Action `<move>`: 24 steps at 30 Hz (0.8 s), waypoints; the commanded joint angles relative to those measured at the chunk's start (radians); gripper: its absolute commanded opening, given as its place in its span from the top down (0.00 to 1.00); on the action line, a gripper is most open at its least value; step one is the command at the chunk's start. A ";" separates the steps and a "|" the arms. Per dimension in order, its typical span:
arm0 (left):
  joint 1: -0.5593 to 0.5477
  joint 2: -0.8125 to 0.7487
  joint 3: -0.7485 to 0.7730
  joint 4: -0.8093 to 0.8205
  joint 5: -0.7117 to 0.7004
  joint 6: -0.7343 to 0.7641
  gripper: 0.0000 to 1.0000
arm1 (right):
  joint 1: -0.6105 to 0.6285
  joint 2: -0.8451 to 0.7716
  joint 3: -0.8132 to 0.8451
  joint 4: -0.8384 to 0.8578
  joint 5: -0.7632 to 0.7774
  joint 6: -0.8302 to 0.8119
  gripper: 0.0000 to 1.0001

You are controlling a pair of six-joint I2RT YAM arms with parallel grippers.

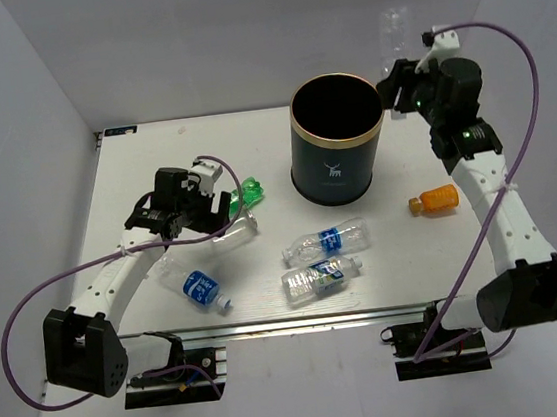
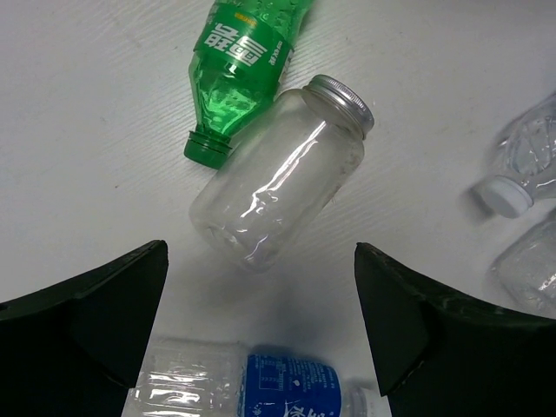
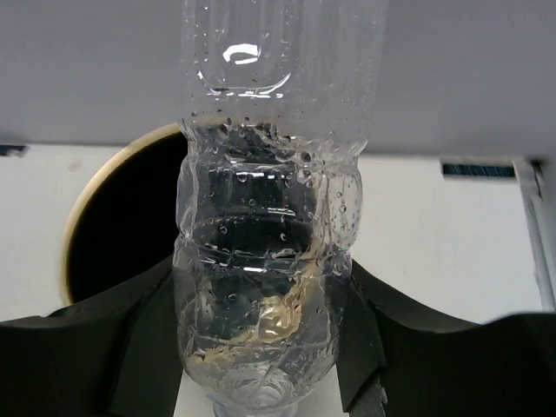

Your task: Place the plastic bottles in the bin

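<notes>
Clamping a clear plastic bottle (image 3: 265,287) in the right fingers (image 3: 104,339) at two o'clock of the bin (image 1: 343,173), the robot is apparently working the drop step, calling for a shift over the mouth before release, while the left fingers (image 2: 87,313) are hanging spread above a jar (image 2: 278,174).

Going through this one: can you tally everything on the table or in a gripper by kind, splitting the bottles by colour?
Clear bottles with blue labels: 3
Clear bottle with no label showing, in the right gripper: 1
Green bottle: 1
Orange bottle: 1
Clear jar with metal lid: 1
Bin: 1
Total: 8
</notes>
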 commanded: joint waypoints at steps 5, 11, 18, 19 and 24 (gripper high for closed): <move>-0.005 0.000 -0.004 -0.001 0.062 0.058 0.01 | 0.018 0.285 0.278 0.087 -0.296 0.042 0.86; -0.005 0.000 -0.004 0.019 0.039 0.058 0.01 | 0.040 0.402 0.305 0.192 -0.312 0.083 0.71; -0.014 0.032 -0.022 0.039 0.019 0.058 0.01 | 0.073 0.413 0.202 0.280 -0.319 0.062 0.52; -0.014 0.041 -0.022 0.039 0.007 0.058 0.01 | 0.078 0.409 0.170 0.291 -0.321 0.059 0.33; -0.014 0.061 -0.022 0.039 -0.015 0.049 0.01 | 0.099 0.392 0.150 0.266 -0.335 0.039 0.10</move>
